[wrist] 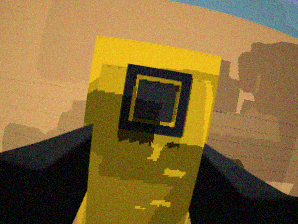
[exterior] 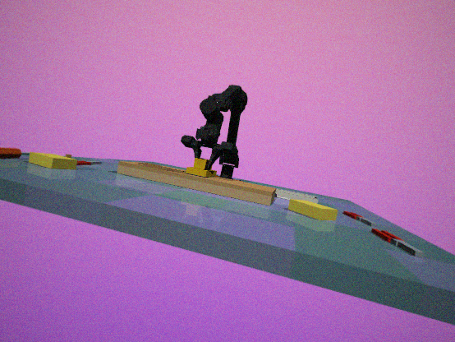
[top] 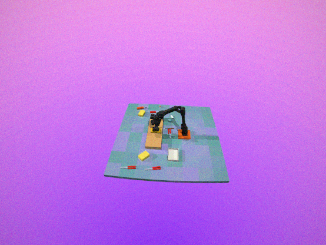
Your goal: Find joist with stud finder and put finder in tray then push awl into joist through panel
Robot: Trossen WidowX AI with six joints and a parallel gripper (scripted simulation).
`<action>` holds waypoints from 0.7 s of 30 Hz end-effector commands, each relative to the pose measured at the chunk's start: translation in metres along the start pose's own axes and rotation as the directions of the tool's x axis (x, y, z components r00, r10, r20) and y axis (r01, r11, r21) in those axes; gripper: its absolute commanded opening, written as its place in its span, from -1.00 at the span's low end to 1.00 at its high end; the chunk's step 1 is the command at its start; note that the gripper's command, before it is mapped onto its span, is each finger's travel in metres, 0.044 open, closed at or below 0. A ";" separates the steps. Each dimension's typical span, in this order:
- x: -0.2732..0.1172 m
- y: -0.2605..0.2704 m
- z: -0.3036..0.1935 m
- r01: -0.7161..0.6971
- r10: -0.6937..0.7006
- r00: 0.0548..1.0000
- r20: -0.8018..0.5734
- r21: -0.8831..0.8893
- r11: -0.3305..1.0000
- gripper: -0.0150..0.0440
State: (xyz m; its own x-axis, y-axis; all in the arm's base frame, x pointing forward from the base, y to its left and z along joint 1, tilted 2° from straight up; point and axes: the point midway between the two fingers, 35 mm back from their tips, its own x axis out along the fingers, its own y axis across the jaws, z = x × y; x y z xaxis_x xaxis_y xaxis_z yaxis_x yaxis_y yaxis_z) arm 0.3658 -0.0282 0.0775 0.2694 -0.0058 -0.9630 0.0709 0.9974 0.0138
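The yellow stud finder (top: 152, 130) (exterior: 200, 164) (wrist: 155, 54) sits on the tan floor panel (top: 153, 143) (exterior: 246, 191) (wrist: 50, 100), part way along it. My gripper (top: 156, 128) (exterior: 204, 164) (wrist: 145, 136) is shut on its upright grip, one finger on each side. Its square window looks dark in the wrist view; I cannot make out a signal. The white tray (top: 178, 155) (exterior: 296, 194) stands beyond the panel's near end, on the robot base's side. I cannot tell for sure which tool is the awl; a thin red-handled tool lies between panel and base. The joist is hidden.
Red-handled tools (top: 131, 167) (top: 156, 168) (exterior: 386, 235) lie near the front edge, and another (top: 169, 131) lies between panel and base. Yellow blocks (top: 143, 155) (top: 142, 113) (exterior: 313, 209) (exterior: 52, 160) lie near both panel ends. An orange-handled tool (top: 140, 108) (exterior: 9, 153) lies at the far left.
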 end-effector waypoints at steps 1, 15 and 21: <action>0.000 0.009 0.000 -0.004 0.004 1.000 0.000 0.001 1.000 -0.49; 0.000 0.031 0.000 -0.005 0.005 1.000 0.000 0.002 1.000 -0.49; 0.000 0.041 0.000 -0.006 0.006 1.000 0.000 0.002 1.000 -0.49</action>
State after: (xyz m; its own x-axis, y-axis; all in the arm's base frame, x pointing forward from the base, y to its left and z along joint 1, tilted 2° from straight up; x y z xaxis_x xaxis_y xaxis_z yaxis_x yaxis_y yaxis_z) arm 0.3683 0.0051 0.0779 0.2710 -0.0046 -0.9626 0.0719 0.9973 0.0155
